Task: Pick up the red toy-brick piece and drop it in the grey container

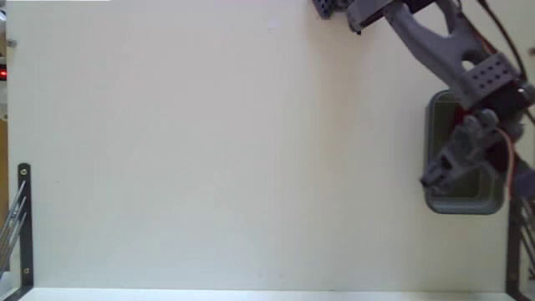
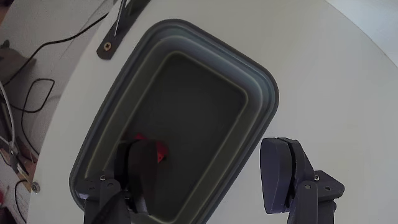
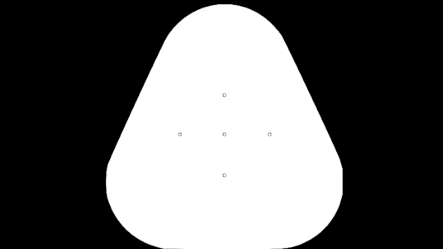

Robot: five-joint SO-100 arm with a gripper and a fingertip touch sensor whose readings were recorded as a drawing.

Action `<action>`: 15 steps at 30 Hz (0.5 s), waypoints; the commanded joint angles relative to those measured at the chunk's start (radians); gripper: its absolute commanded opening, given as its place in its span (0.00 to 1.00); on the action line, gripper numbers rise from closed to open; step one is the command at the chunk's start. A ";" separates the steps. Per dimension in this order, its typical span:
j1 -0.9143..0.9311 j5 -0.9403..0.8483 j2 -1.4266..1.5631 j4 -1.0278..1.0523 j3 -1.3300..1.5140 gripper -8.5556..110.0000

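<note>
White tabletop [image 1: 209, 150] fills the fixed view, bare and evenly lit; black brackets [image 1: 23, 219] stand at its 8 and 4 o'clock edges. In the wrist view, dark cables [image 2: 37, 93] trail over the floor beyond the table's rounded edge at 9 o'clock. The grey arm [image 1: 435, 42] reaches in from 1 o'clock. The grey container [image 2: 261, 93] sits at 3 o'clock in the fixed view. The gripper [image 2: 214, 171] hangs over it, jaws wide apart, holding nothing. The red toy-brick piece [image 2: 160, 151] lies inside the container, partly hidden behind one finger [image 2: 140, 174].
</note>
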 commanded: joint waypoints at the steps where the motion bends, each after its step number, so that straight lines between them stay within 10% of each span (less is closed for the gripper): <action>1: 0.023 0.003 0.121 0.017 0.019 1.00; 15: 0.159 0.003 0.299 0.018 0.196 1.00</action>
